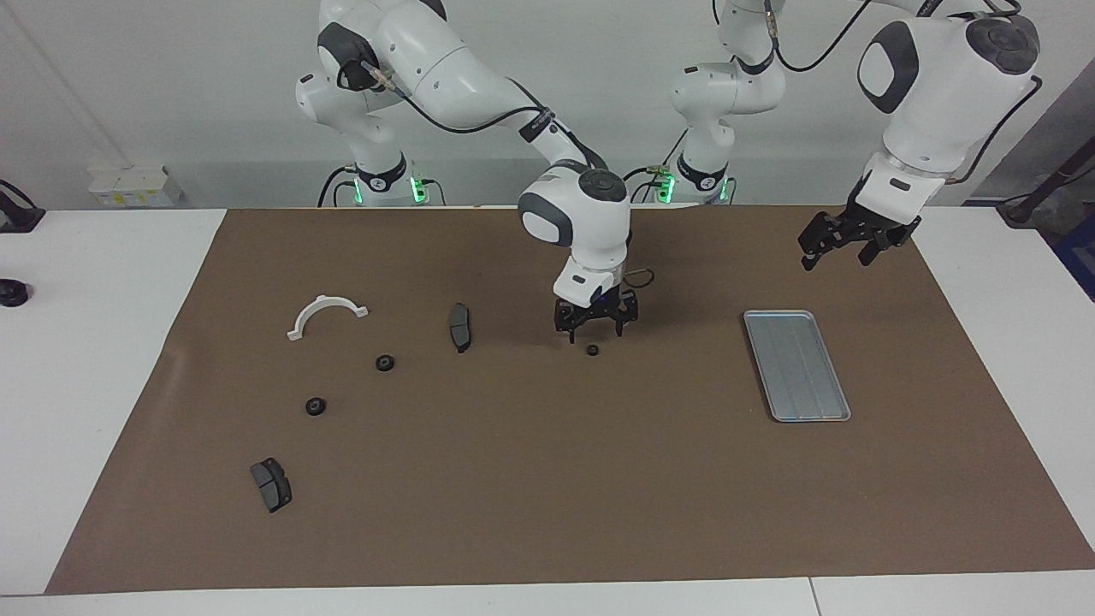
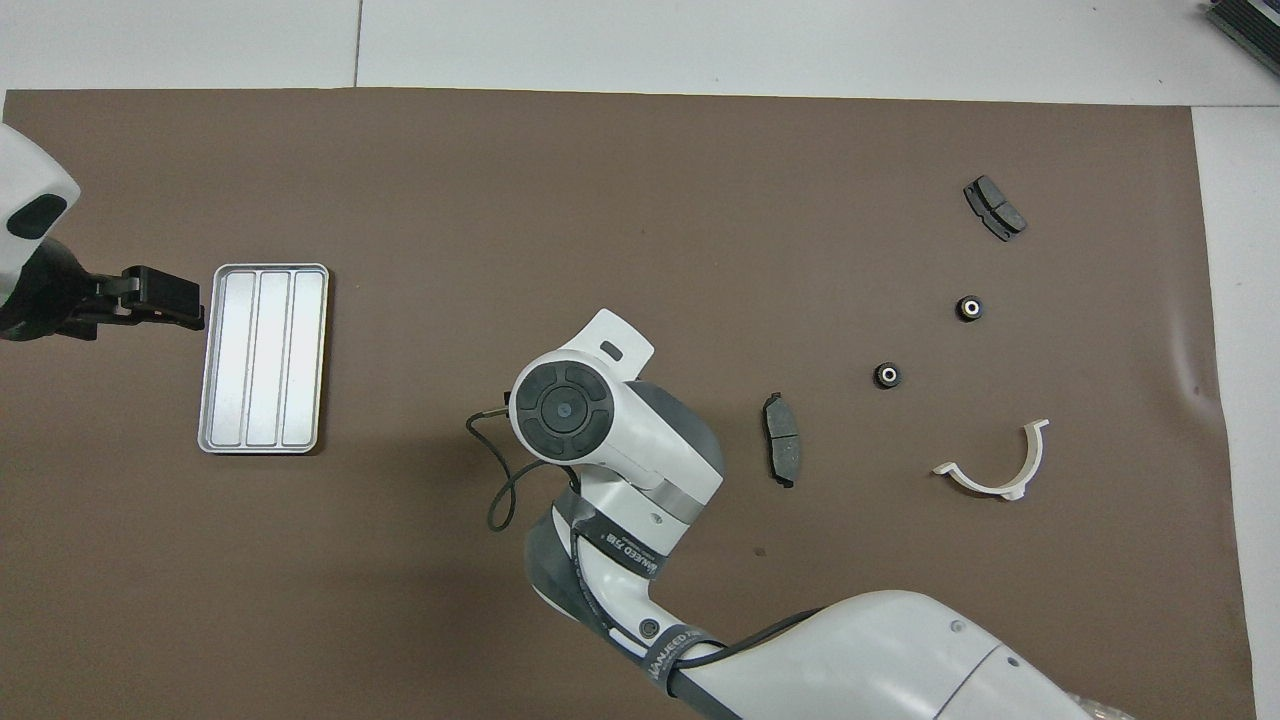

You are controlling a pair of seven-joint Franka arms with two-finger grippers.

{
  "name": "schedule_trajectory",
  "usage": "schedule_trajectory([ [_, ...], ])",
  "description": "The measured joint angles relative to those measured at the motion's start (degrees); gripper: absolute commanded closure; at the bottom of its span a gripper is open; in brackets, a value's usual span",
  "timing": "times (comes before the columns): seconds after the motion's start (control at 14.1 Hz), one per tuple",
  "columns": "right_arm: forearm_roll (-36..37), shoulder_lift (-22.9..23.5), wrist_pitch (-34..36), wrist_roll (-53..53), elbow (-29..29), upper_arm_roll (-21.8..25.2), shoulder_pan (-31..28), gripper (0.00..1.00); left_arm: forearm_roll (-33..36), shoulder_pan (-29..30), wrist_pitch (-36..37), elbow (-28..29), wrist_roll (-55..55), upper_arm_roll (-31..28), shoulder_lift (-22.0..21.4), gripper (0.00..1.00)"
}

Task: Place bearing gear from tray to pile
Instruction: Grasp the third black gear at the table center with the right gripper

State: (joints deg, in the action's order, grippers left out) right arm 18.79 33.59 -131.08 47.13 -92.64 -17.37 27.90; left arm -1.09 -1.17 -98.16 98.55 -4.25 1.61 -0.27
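Observation:
The silver tray (image 1: 797,366) (image 2: 263,358) lies empty toward the left arm's end of the mat. A small black bearing gear (image 1: 592,349) sits alone on the mat between tray and pile; the right arm hides it in the overhead view. My right gripper (image 1: 595,332) hangs open just above this gear, not touching it. The pile is a loose scatter: a white half-ring bracket (image 1: 326,313) (image 2: 1000,468), a brake pad (image 1: 460,326) (image 2: 782,440), two gears (image 1: 385,363) (image 2: 887,376), and another brake pad (image 1: 271,484) (image 2: 994,207). My left gripper (image 1: 836,254) (image 2: 185,300) is raised and open beside the tray.
A brown mat (image 1: 547,513) covers most of the white table. The second gear of the pile (image 1: 316,406) (image 2: 968,308) lies farther from the robots than the first. The right arm's cable loop (image 2: 500,490) hangs over the mat's middle.

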Motion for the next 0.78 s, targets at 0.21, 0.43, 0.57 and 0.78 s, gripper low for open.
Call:
schedule_trajectory([
  [0.21,0.3,0.3,-0.6,0.0,0.0,0.2,-0.1,0.48,0.0,0.0,0.0,0.2,0.0,0.0,0.0,0.00],
  [0.43,0.4,0.6,-3.3,0.2,-0.5,0.3,-0.4,0.50,0.0,0.0,-0.1,0.2,0.0,0.0,0.0,0.00],
  [0.57,0.4,1.1,-4.3,0.2,-0.6,0.5,-0.5,0.50,0.0,0.0,-0.1,0.2,0.0,0.0,0.0,0.00],
  [0.78,0.4,1.3,-4.5,0.2,-1.1,0.5,-0.5,0.71,0.3,0.0,-0.1,0.2,0.0,0.4,0.0,0.00],
])
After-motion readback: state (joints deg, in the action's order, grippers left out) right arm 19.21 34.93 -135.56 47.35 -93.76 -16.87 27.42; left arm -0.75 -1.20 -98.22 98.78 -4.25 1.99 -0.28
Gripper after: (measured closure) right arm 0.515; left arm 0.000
